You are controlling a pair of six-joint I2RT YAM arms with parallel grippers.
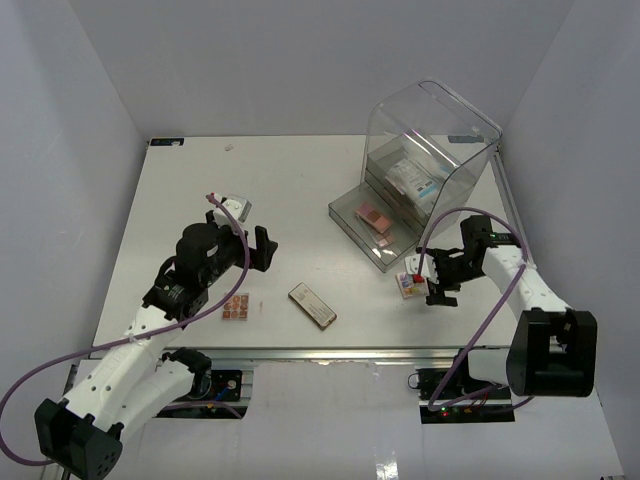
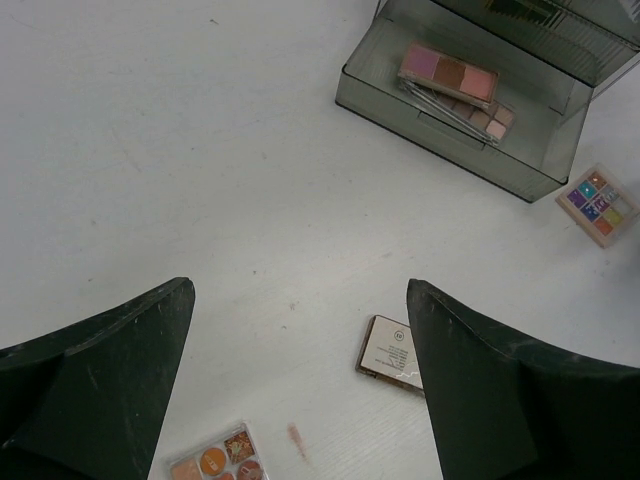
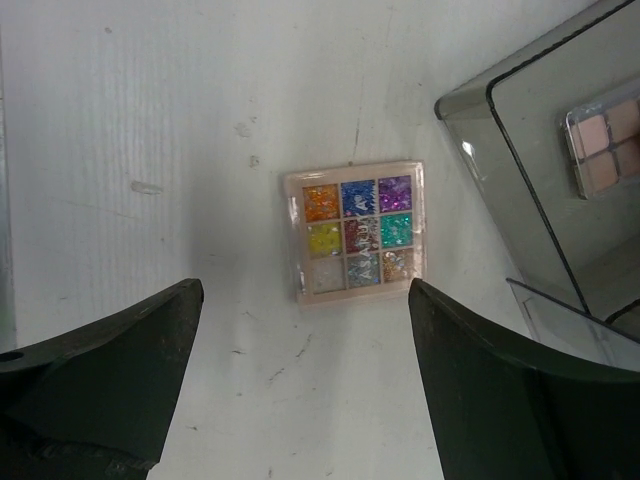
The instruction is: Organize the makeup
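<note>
A multicolour eyeshadow palette (image 1: pixel 409 285) lies flat on the table; in the right wrist view it (image 3: pixel 355 230) sits just ahead of my open, empty right gripper (image 3: pixel 306 290), which hovers over it (image 1: pixel 434 284). An orange-toned palette (image 1: pixel 236 307) and a long cream-faced compact (image 1: pixel 312 305) lie near the front. My left gripper (image 1: pixel 262 248) is open and empty above them, with the compact (image 2: pixel 392 352) by its right finger and the orange palette (image 2: pixel 212 462) below. Pink palettes (image 1: pixel 375 218) lie in the pulled-out drawer. A white packet with blue print (image 1: pixel 412 178) is inside the box. No lipstick tubes show.
The tall clear acrylic drawer box (image 1: pixel 430 130) stands at the back right, its lowest grey drawer (image 1: pixel 352 228) pulled out toward the table's middle. White walls enclose the table on the left, back and right. Purple cables loop from both arms.
</note>
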